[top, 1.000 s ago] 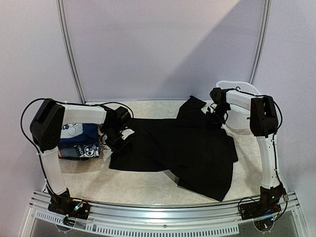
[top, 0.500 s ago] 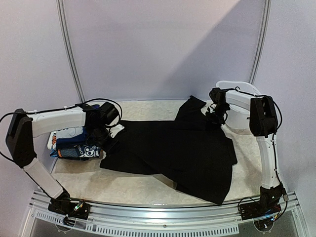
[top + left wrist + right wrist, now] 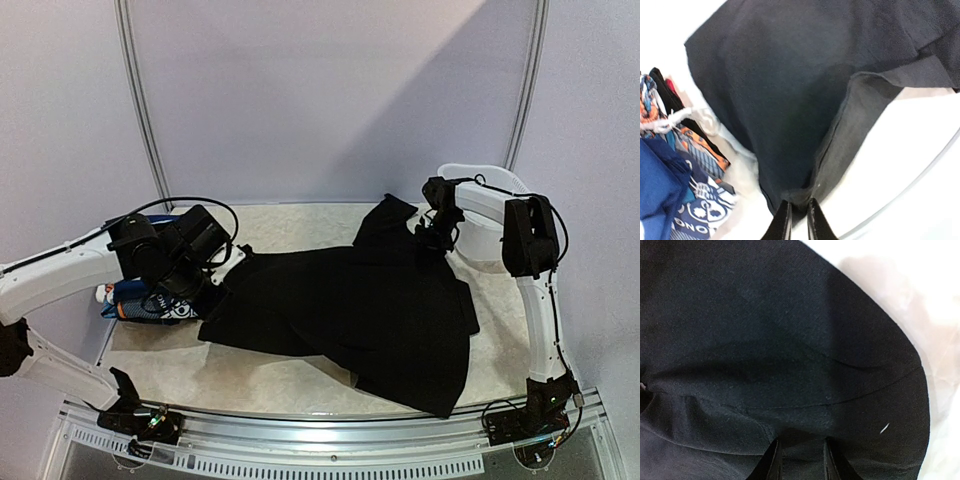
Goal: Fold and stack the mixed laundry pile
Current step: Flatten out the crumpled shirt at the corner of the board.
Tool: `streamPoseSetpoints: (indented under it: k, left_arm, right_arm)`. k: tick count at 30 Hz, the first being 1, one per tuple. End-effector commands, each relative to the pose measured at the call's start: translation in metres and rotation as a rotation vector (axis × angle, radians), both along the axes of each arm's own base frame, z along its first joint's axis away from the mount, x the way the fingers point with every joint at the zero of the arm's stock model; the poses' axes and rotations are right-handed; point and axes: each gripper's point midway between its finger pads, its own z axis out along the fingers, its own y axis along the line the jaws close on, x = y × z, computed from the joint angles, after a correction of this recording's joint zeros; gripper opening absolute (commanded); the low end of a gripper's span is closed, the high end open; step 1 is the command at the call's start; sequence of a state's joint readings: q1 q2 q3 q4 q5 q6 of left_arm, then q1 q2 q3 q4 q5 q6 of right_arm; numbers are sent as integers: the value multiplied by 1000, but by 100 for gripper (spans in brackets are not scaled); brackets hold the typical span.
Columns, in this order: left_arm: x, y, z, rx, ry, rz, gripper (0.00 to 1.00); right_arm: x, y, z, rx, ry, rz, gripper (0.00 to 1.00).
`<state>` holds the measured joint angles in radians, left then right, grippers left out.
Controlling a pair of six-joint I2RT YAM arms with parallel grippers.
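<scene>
left claw: I see it pinching black garment
right claw: open just over it, not pinching
beside: cartoon-print pile, white tub

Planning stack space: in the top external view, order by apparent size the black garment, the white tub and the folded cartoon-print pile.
1. The black garment, by far the largest.
2-3. The white tub and the cartoon-print pile: unranked, since they look similar and both are partly hidden.

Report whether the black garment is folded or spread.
Spread: the black garment lies wide across the table, held by the left gripper only.
</scene>
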<state>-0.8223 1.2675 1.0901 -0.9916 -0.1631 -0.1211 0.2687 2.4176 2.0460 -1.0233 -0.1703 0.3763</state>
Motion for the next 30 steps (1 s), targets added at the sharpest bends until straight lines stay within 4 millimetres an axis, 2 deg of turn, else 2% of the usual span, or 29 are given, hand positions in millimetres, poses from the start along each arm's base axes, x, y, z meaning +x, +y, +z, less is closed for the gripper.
streamPoseSetpoints:
  k: [1, 6, 11, 13, 16, 18, 22, 24, 27, 30]
  left_arm:
    - [-14, 7, 6, 30, 24, 61, 11]
    - [-36, 8, 15, 13, 70, 76, 11]
    - [-70, 17, 13, -8, 173, 110, 11]
    - [-73, 19, 12, -34, 175, 131, 18]
    - [-57, 7, 19, -79, 113, 141, 42]
    - [-43, -13, 18, -93, 105, 114, 52]
    - [-24, -51, -12, 13, 158, -28, 53]
    - [-12, -71, -20, 61, 160, -121, 54]
    - [4, -85, -28, 142, 110, -284, 55]
    - [6, -89, -44, 196, 89, -438, 57]
  right_arm:
    - [-10, 2, -44, -12, 85, -16, 29]
    - [-9, 2, -44, -7, 86, -16, 28]
    - [-6, 2, -44, 0, 86, -18, 28]
    - [-5, 3, -42, 4, 82, -15, 28]
    - [-5, 4, -38, 9, 79, -12, 28]
    - [-5, 3, -35, 10, 77, -7, 28]
    - [-4, 4, -22, 14, 56, 7, 27]
    - [-4, 4, -17, 19, 48, 13, 27]
    - [-4, 5, -11, 23, 39, 20, 27]
    - [-3, 7, -4, 34, 29, 23, 27]
